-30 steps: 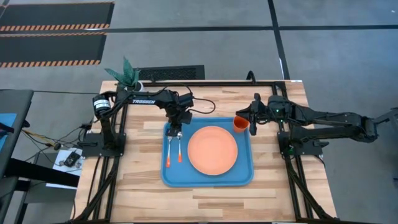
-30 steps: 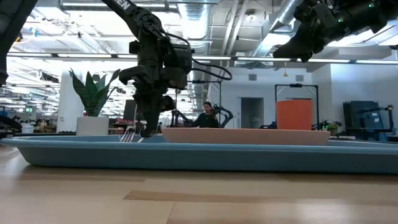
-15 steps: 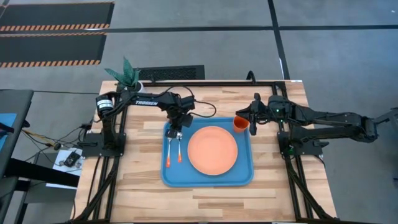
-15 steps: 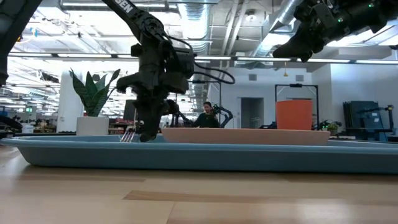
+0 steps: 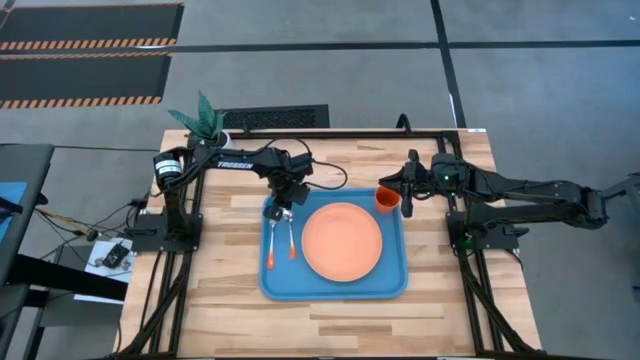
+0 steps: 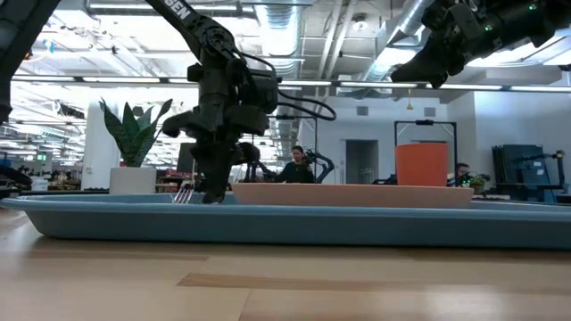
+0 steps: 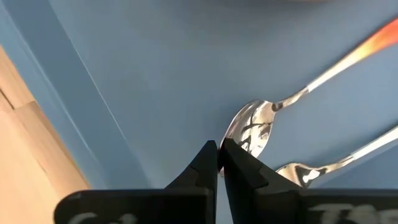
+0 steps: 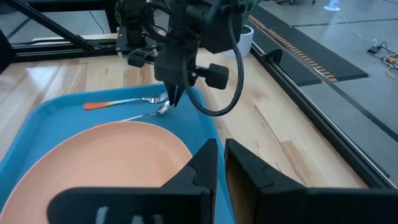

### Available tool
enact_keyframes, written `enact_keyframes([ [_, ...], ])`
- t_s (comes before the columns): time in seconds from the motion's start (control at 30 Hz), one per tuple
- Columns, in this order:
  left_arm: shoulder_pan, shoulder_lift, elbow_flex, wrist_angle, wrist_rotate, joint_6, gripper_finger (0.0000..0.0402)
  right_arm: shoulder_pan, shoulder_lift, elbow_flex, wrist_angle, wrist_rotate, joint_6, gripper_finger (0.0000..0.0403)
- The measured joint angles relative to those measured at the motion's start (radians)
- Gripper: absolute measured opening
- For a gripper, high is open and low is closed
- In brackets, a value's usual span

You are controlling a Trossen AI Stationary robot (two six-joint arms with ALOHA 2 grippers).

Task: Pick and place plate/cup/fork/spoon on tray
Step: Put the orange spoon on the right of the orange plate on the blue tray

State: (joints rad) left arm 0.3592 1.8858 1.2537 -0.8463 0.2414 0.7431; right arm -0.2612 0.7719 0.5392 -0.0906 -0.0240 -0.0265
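Note:
The blue tray holds the salmon plate in its middle and the orange cup upright in its far right corner. The fork and the spoon lie side by side on the tray's left part, handles toward the near edge, with the spoon nearer the plate. My left gripper is shut and points down at the spoon's bowl. My right gripper is slightly open and empty. It hangs well above the table, just right of the cup. My left gripper comes from above, pointing down. Its shut fingertips stand against the far rim of the spoon's bowl. Whether the rim lies between the fingers I cannot tell. The spoon lies flat on the tray floor.
A white pot with a green plant stands at the table's far left corner. Bare wood lies in front of the tray. People and equipment show in the room behind the table in the low view.
My left gripper has stayed low at the spoon's bowl and has turned a little about its wrist.

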Motion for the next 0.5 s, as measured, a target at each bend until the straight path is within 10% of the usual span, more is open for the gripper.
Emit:
enact_keyframes([
  [0.5,-0.027,-0.001,0.0,0.01,-0.049,0.107,0.0001,0.0,0.0,0.0,-0.002,-0.001,0.0,0.0054],
])
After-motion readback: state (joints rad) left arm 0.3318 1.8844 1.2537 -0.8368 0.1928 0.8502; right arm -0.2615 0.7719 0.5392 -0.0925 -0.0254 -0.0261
